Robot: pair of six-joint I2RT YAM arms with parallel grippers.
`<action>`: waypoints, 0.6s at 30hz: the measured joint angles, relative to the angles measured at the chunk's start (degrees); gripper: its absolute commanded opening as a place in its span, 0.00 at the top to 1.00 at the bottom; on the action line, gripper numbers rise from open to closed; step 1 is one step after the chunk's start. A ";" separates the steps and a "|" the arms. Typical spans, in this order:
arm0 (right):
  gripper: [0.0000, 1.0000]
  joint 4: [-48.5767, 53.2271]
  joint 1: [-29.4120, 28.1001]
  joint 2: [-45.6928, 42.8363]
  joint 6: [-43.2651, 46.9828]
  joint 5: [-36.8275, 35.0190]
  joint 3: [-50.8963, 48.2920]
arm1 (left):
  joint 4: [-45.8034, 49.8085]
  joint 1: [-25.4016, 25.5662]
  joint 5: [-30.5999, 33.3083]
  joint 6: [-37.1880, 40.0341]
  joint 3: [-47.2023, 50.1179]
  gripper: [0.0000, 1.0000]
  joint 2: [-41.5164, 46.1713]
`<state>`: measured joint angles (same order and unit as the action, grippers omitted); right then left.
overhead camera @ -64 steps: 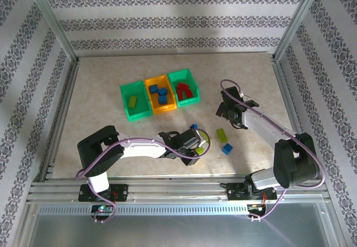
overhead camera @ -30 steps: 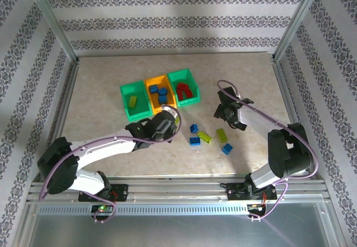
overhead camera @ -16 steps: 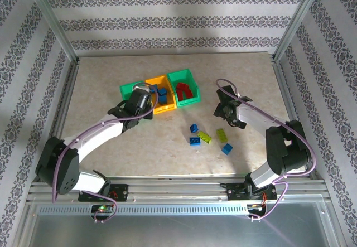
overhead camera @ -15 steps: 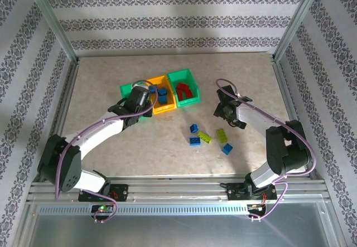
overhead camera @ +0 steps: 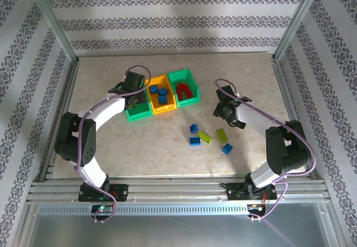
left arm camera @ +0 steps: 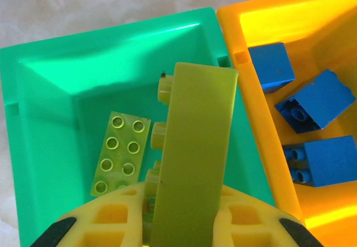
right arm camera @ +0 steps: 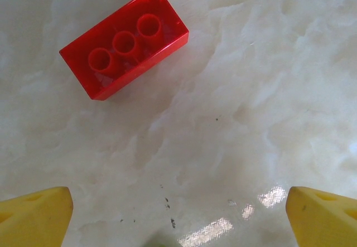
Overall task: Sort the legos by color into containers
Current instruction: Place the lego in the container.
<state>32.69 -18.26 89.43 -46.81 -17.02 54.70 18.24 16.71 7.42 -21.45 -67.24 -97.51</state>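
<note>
Left gripper (left arm camera: 181,224) grasps a long yellow-green plastic brick (left arm camera: 195,152) over the green plastic bin (left arm camera: 50,146) just left of the orange-yellow rectangular bin (left arm camera: 301,13); right gripper (right arm camera: 178,213), jaws spread, hovers above a red plastic brick (right arm camera: 124,50).

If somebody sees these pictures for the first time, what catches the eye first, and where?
Most likely the row of bright containers on the table: the left green bin, the orange bin with blue bricks, the right green bin with red bricks. Then the left end effector, shut on a long yellow-green brick above the left green bin, and the open right end effector over a lone red brick.
</note>
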 measured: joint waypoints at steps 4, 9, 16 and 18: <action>0.02 -0.22 0.00 0.00 -0.46 -0.44 0.00 | 0.66 -0.46 -0.13 0.02 -1.01 0.95 -1.27; 0.02 -0.26 0.04 1.07 -1.33 -1.57 0.63 | 0.70 -0.72 -0.92 0.00 -1.51 0.93 -3.61; 0.02 -0.79 0.15 3.23 -1.60 -2.56 1.79 | 0.70 -0.72 -1.70 -0.02 -1.51 0.73 -4.35; 0.02 -0.96 0.17 3.54 -1.88 -2.78 1.92 | 0.68 -0.72 -1.86 0.00 -1.51 0.69 -4.24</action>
<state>31.73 -18.09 92.97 -48.69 -19.79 56.62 18.92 15.99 5.56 -21.45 -68.75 -101.75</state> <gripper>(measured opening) 0.978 0.277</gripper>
